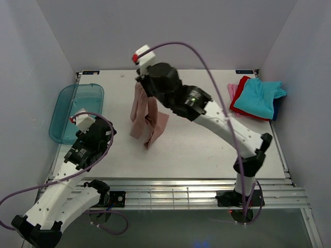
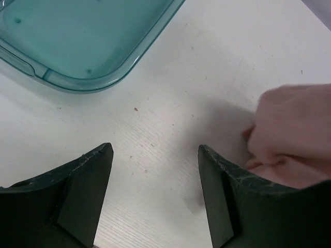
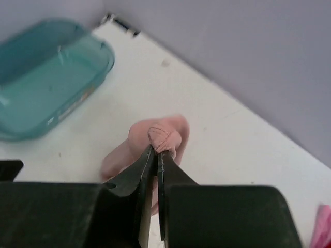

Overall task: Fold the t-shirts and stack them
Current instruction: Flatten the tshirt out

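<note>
The dusty-pink t-shirt (image 1: 148, 120) hangs from the right hand (image 3: 156, 152), whose jaws are pinched tight on a small bunched fold at the top of the cloth. Its lower part hangs above the surface (image 1: 181, 155) a little left of the middle, in a twisted, crumpled drape.

It looks light, soft and wholly limp. It will keep no shape of its own, and it could slip out of so thin a pinch if tugged. A single grip on a bunch only makes a rope of it. Taking it at two spread points, such as the shoulder seams or the hem corners (none can be picked out in this drape), would let it open flat for folding.

The left hand (image 2: 154, 155) is spread wide and holds nothing. It sits well above bare surface, with pink cloth just beside its right finger at the edge of the wrist view. Whether they touch I cannot tell.

A translucent teal tray (image 1: 58, 116) sits at the left rear, close behind the left hand but apart from the shirt. At the right rear a turquoise t-shirt (image 1: 258, 98) lies on top of a red t-shirt (image 1: 239, 97), a pink t-shirt (image 1: 232, 90) and a dark blue t-shirt (image 1: 278, 110), well apart from the hanging one.

Nothing lies between the left hand and the shirt. The right arm's own forearm crosses the way toward that pile, and its purple cable (image 1: 196, 51) loops above.
</note>
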Action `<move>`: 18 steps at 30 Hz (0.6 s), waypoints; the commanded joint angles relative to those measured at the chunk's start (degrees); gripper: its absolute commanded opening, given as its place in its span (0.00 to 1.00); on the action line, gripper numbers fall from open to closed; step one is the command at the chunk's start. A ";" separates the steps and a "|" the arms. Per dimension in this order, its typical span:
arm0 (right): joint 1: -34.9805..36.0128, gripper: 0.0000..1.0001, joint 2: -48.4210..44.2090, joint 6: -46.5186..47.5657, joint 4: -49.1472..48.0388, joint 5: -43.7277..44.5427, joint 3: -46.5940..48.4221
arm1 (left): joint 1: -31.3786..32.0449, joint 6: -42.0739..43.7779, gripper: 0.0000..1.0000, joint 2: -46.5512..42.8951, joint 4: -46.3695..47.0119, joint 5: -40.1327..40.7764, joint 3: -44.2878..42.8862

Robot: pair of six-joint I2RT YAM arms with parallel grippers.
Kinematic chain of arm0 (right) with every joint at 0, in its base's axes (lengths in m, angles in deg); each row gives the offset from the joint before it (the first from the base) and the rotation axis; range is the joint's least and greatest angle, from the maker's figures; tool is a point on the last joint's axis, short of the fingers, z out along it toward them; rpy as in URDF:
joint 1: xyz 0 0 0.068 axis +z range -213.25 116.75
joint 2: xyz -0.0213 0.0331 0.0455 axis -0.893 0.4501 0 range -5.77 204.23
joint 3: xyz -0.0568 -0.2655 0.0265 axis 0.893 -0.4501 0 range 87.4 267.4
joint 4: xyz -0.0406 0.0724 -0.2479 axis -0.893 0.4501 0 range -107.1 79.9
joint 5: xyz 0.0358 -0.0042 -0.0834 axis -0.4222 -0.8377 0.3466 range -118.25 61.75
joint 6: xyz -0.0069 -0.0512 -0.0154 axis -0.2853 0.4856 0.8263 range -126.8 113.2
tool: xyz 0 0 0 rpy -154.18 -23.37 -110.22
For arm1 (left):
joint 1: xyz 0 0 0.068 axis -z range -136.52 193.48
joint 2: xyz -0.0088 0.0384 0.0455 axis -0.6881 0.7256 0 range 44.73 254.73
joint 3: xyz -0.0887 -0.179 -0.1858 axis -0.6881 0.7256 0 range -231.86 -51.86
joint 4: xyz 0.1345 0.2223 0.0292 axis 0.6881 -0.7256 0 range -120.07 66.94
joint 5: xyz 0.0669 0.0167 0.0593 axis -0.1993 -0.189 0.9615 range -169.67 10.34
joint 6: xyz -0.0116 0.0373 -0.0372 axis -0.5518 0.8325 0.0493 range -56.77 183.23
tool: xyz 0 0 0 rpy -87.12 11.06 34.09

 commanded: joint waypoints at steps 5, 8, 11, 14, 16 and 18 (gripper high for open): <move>-4.10 0.08 -18.19 0.68 -1.82 20.21 -9.31 | -0.08 -1.93 0.77 2.22 2.21 -1.07 0.08; -9.37 0.08 -24.45 -6.09 -1.73 21.36 -26.35 | 0.01 -1.93 0.77 2.57 3.09 -2.30 0.78; -13.68 0.08 -33.06 -16.11 -0.50 21.45 -45.42 | -0.08 -1.49 0.77 3.01 3.09 -2.83 1.05; -17.38 0.21 -38.17 -24.29 2.92 21.28 -60.64 | -0.08 -0.96 0.77 3.01 3.18 -3.62 1.58; -18.27 0.47 -38.79 -28.06 3.28 20.31 -68.62 | -0.08 -0.53 0.77 3.18 4.14 -4.50 2.02; -18.27 0.65 -39.41 -29.93 4.25 18.74 -71.12 | -0.08 2.89 0.77 4.15 6.68 -7.82 2.71</move>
